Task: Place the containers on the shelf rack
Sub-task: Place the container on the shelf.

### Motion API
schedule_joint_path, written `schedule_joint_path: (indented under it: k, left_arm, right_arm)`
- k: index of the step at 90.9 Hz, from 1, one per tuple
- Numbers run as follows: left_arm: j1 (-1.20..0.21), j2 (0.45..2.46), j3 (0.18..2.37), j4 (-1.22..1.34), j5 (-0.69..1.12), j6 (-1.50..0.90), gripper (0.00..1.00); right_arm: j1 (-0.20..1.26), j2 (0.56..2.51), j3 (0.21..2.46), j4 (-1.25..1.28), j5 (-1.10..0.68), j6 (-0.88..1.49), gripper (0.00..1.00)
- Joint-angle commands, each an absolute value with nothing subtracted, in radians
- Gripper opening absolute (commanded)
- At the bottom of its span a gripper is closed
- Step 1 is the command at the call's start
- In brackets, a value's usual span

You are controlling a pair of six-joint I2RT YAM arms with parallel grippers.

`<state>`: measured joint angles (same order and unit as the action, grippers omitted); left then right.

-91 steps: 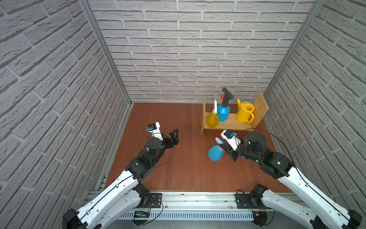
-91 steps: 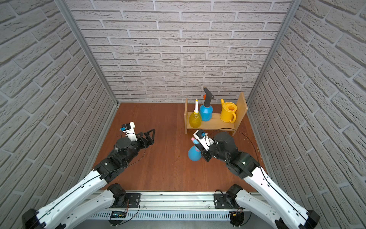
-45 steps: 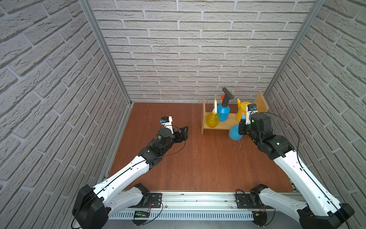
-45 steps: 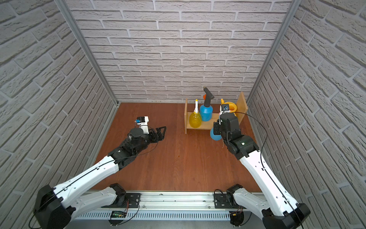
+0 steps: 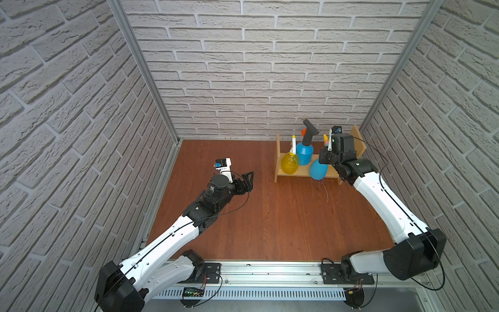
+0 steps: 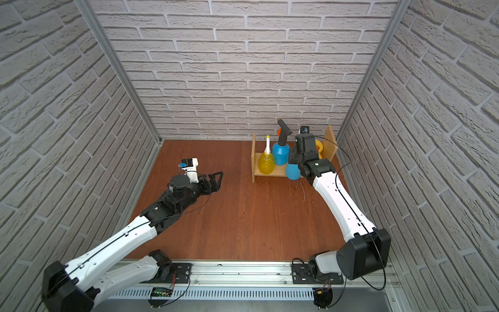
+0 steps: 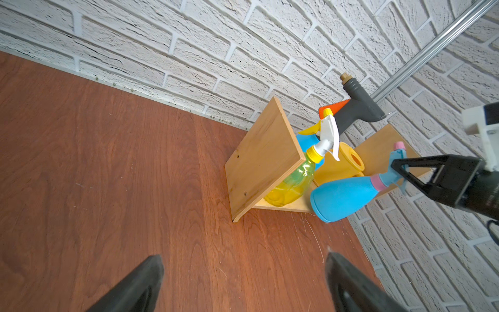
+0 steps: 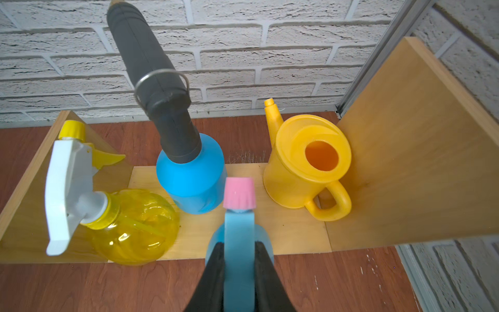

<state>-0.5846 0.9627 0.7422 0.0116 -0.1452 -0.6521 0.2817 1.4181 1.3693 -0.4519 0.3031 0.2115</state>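
The right tool (image 8: 239, 245), clamped on the neck of the light-blue spray bottle (image 5: 318, 169), now holds it at the front edge of the shelf rack (image 8: 405, 148), no longer over mid-bench — tilted, seemingly not yet seated — so only this last placement remains, while the left tool (image 5: 247, 179) hangs wide, empty.

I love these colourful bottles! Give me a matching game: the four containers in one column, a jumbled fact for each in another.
Things:
1. yellow watering can
2. yellow spray bottle
3. blue pressure sprayer
4. light-blue spray bottle

Clues:
A. pinched between the right arm's fingers
B. black pump top
C. white trigger head
D. loop handle

Pairs: 1-D, 2-C, 3-B, 4-A
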Motion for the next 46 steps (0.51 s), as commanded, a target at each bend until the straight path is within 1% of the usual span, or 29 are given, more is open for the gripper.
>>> schedule_joint_path:
  k: [1, 23, 46]
  left_arm:
    - [-0.573, 0.933, 0.739, 0.007, -0.150, -0.638, 0.98]
    - [-0.567, 0.899, 0.735, -0.029, -0.162, -0.636, 0.98]
    - [-0.565, 0.900, 0.733, -0.032, -0.169, -0.639, 0.98]
  right_arm:
    - [0.263, 1.453, 1.424, -0.379, 0.286, 0.229, 0.03]
    - [0.246, 1.525, 1.466, -0.373, 0.291, 0.224, 0.04]
    - [0.236, 1.586, 1.517, -0.394, 0.298, 0.212, 0.11]
